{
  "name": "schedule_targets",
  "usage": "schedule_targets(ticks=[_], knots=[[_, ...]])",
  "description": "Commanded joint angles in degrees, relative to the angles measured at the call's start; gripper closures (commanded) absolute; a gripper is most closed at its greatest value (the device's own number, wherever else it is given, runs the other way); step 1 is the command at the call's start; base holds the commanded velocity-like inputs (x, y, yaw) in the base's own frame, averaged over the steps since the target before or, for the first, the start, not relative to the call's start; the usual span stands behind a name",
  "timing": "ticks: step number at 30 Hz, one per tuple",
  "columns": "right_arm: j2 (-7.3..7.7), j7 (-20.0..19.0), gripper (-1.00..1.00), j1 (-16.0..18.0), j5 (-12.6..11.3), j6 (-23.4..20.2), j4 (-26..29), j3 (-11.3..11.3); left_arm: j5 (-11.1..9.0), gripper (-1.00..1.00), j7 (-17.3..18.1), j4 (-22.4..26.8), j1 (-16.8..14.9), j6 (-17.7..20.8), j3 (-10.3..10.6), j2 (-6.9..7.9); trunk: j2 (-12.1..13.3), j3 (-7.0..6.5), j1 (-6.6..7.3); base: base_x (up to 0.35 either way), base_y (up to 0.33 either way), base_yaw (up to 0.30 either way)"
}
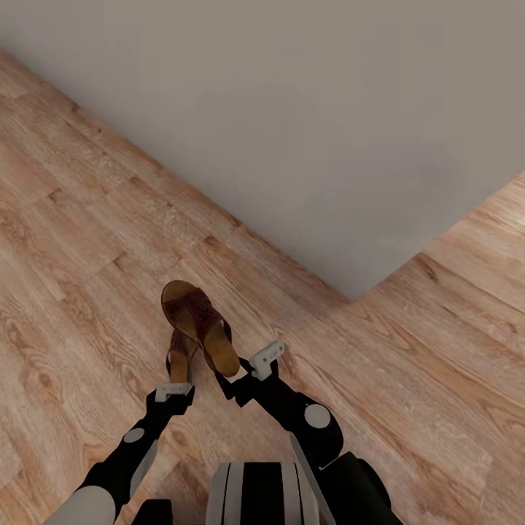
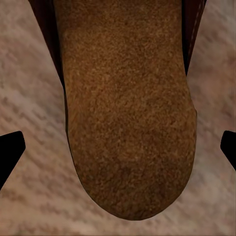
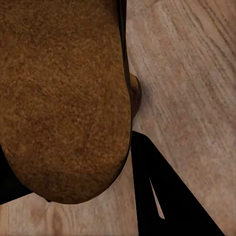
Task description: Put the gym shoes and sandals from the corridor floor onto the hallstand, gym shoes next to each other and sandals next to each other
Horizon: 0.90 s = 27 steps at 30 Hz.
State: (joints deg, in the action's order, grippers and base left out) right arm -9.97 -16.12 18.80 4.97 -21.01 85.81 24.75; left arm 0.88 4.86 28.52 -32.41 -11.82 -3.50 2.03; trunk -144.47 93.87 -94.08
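Two brown sandals show low in the head view over the wood-plank corridor floor (image 1: 80,240). The larger-looking sandal (image 1: 198,321) has its heel end between the fingers of my right gripper (image 1: 245,370), which is shut on it. Its tan footbed (image 3: 59,98) sits against the dark finger (image 3: 152,196). The second sandal (image 1: 179,354) lies partly under the first. Its heel (image 2: 130,123) sits between the spread fingertips (image 2: 10,152) of my left gripper (image 1: 173,391), which is open with a gap on both sides. The gym shoes and the hallstand are out of view.
A plain grey wall (image 1: 306,109) runs diagonally across the far side, and its outer corner (image 1: 356,297) juts toward me just right of the sandals. Open plank floor extends to the left and to the right past the corner.
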Motion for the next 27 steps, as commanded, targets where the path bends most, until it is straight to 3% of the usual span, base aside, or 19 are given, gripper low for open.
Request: schedule_targets(ticks=[1,8,13,27], knots=[[-0.03,-0.2,1.00,0.0,0.3,-0.4,0.1,0.0,0.1,-1.00,0.5,0.0,0.0,-0.1,-0.4,-0.03,0.0,0.03,0.01,0.013,0.000,0.000],[-0.03,-0.2,1.00,0.0,0.3,-0.4,0.1,0.0,0.1,-1.00,0.5,0.0,0.0,-0.2,-0.3,0.02,0.0,0.03,0.01,0.004,0.000,0.000],[-0.03,-0.2,1.00,0.0,0.3,-0.4,0.1,0.0,0.1,-1.00,0.5,0.0,0.0,-0.2,-0.4,0.00,-0.1,0.95,-0.07,0.000,0.000,0.000],[-0.03,-0.2,1.00,0.0,0.3,-0.3,0.1,0.0,0.1,-1.00,0.5,0.0,0.0,-0.2,-0.4,-0.03,-0.1,1.02,-0.07,0.025,0.000,0.000]])
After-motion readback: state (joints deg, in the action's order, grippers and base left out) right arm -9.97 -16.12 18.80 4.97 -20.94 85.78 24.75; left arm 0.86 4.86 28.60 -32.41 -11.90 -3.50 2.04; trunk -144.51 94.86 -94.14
